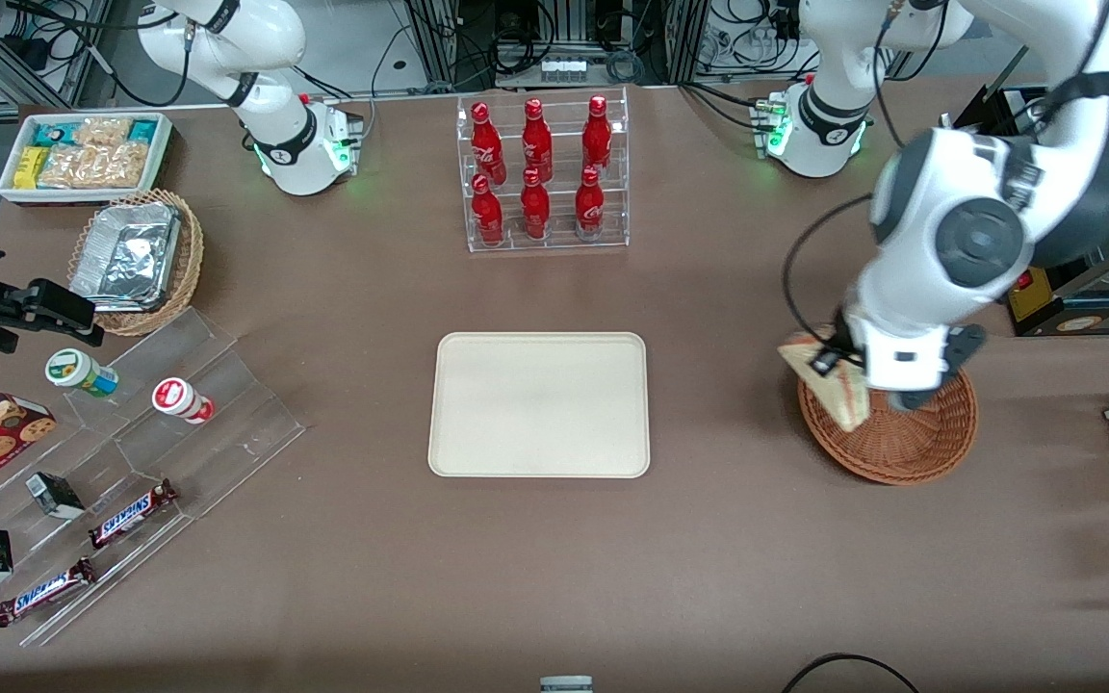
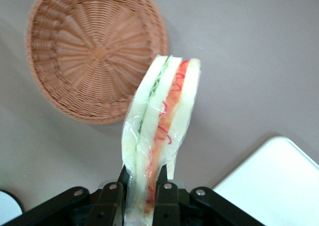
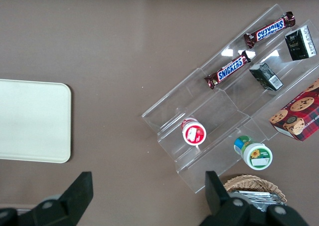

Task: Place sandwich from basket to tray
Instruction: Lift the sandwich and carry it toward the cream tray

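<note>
Front view: the hand (image 1: 838, 361) hung over the edge of the basket (image 1: 911, 448) that faces the tray, at the working arm's end of the bench (image 1: 554, 577). The sandwich (image 1: 829, 380) was clamped in it, clear of the basket floor, with its pale wedge tilted and one corner poking out toward the tray (image 1: 539, 404). The tray sat well apart from the basket, mid-bench, nearer the camera than the rack of red bottles (image 1: 540, 173). Nothing lay on the tray.

Left wrist view: both black fingers (image 2: 110, 201) were closed on one end of the sandwich (image 2: 162, 131), and the rest of it stuck straight out from the hand (image 2: 139, 196). The grip was on the flat bread faces, with the filling edge showing: a green layer, then a red one. Clear film wrap was visible around it and bunched at the fingers. The basket (image 2: 75, 51) was below and empty; a corner of the tray (image 2: 279, 181) showed nearby.

Handling, judged: light, soft and easily squashed. The bread would dent under a hard squeeze, and the wrap looked slick, so slipping was possible. Pinching across the flat faces, as here, seemed right. Held by one end only, the free end could sag or swing, so a slow carry and a low release on the tray seemed best.

Right wrist view: part of the tray (image 3: 35, 121), a clear stepped stand (image 3: 219, 121) with snacks, another basket with a foil-wrapped thing and the right gripper's fingers showed; the sandwich and the hand were not in sight.
</note>
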Tool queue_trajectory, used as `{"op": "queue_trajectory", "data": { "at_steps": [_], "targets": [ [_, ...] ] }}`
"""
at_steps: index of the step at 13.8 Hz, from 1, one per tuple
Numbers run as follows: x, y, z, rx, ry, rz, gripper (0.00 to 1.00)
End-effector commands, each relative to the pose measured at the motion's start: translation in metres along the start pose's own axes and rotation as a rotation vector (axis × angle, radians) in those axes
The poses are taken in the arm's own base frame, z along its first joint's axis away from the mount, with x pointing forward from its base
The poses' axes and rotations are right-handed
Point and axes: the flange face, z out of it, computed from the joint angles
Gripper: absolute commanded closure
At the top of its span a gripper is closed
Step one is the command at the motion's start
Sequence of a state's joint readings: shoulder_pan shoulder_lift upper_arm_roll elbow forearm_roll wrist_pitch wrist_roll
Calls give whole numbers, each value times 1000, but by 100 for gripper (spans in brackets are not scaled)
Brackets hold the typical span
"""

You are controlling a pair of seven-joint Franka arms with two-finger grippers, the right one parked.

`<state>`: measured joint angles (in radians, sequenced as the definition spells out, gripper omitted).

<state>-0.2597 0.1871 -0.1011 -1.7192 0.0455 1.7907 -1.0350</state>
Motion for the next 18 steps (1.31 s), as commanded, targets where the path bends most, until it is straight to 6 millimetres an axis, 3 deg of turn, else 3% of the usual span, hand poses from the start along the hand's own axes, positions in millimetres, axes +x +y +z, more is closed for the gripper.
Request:
{"op": "queue_trajectory", "data": {
  "at_steps": [1, 3, 5, 6, 8, 12, 18],
  "targets": [
    [-46, 35, -17, -10, 33, 104, 90],
    [-85, 67, -16, -15, 41, 177, 90],
    [-102, 87, -6, -15, 29, 214, 90],
    [-122, 103, 0, -15, 31, 255, 90],
    [-138, 132, 20, -45, 40, 294, 90],
    [-184, 183, 89, -78, 63, 389, 90],
    [-198, 196, 141, -29, 72, 458, 90]
  ]
}}
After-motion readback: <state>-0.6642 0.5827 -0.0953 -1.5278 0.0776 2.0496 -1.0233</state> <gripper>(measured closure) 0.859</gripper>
